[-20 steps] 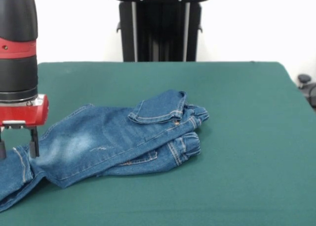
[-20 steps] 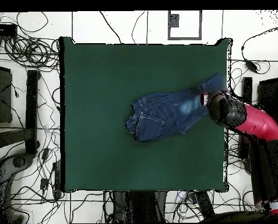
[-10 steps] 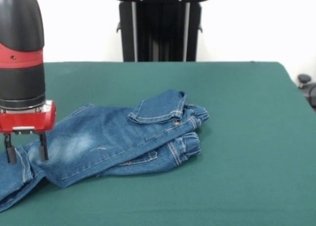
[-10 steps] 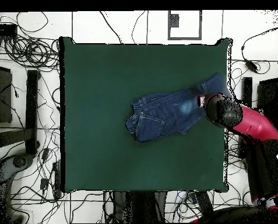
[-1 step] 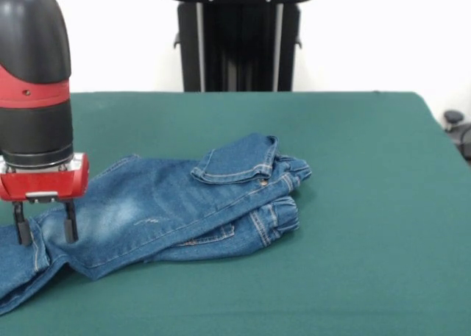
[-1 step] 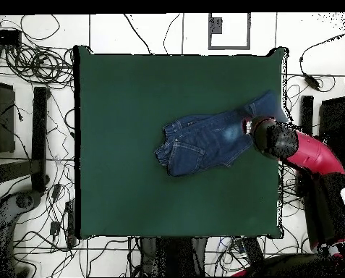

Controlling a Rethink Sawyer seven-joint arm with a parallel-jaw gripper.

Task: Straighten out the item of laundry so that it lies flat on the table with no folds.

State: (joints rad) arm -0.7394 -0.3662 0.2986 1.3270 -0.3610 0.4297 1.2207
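Looking from the front, you see the gripper [image 5: 45,223] standing with its two thin black fingers [image 5: 71,223] spread apart, straddling a ridge of denim near the left end of the jeans [image 5: 169,207]; whether the tips press the cloth you cannot tell. The jeans lie crumpled on the dark green felt table [image 5: 368,204], the waist end bunched and folded over at the right, one leg running off toward the lower left. The fabric is blue denim with a faded pale patch and orange-tan stitching. The arm [image 5: 35,93] hangs straight down, black and red, over the leg. From overhead, you find the jeans [image 6: 204,141] right of the table's [image 6: 131,94] centre, one leg reaching the right edge, where the arm [image 6: 305,152] comes in from the right and hides the gripper.
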